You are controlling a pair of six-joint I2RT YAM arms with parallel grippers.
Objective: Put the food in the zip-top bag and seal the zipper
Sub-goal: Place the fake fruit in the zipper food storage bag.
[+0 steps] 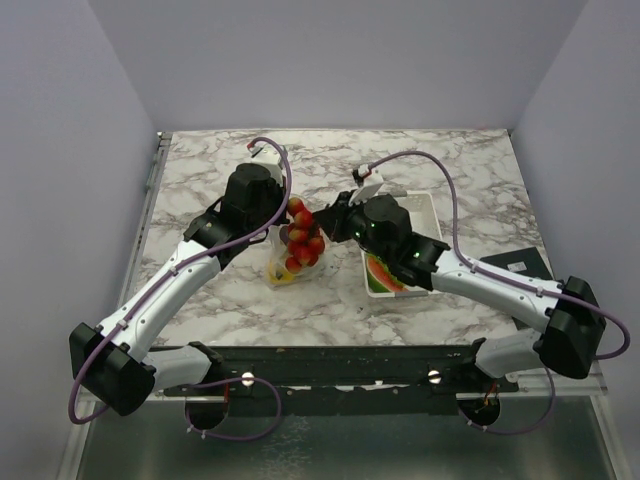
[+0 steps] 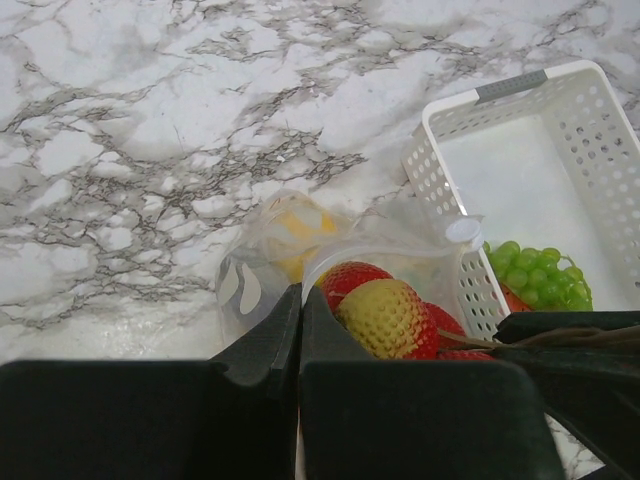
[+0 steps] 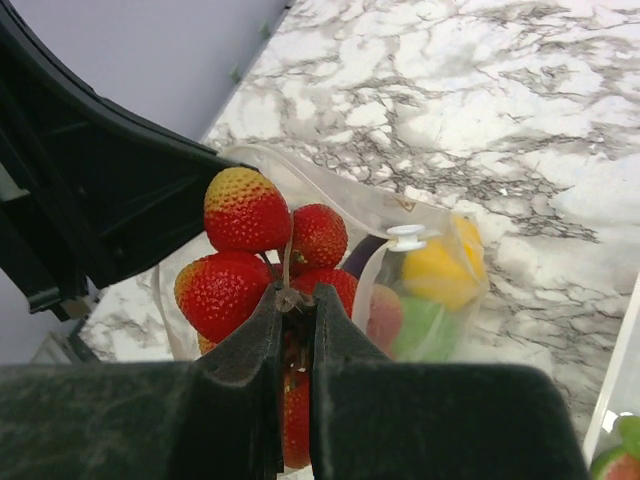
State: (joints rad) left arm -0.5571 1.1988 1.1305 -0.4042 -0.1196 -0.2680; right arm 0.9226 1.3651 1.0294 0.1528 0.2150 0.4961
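L gripper (image 2: 299,305): jaws pressed together on zip-top bag (image 2: 245,285) rim. R gripper (image 3: 295,300): pinching strawberry bunch (image 3: 245,210) stem. Risk: bunch may snag mouth edge and spill outside if released too high.

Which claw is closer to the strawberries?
Right. The right gripper is shut on the stem of the strawberries at the mouth of the zip-top bag; the left gripper pinches the bag's edge just beside them.
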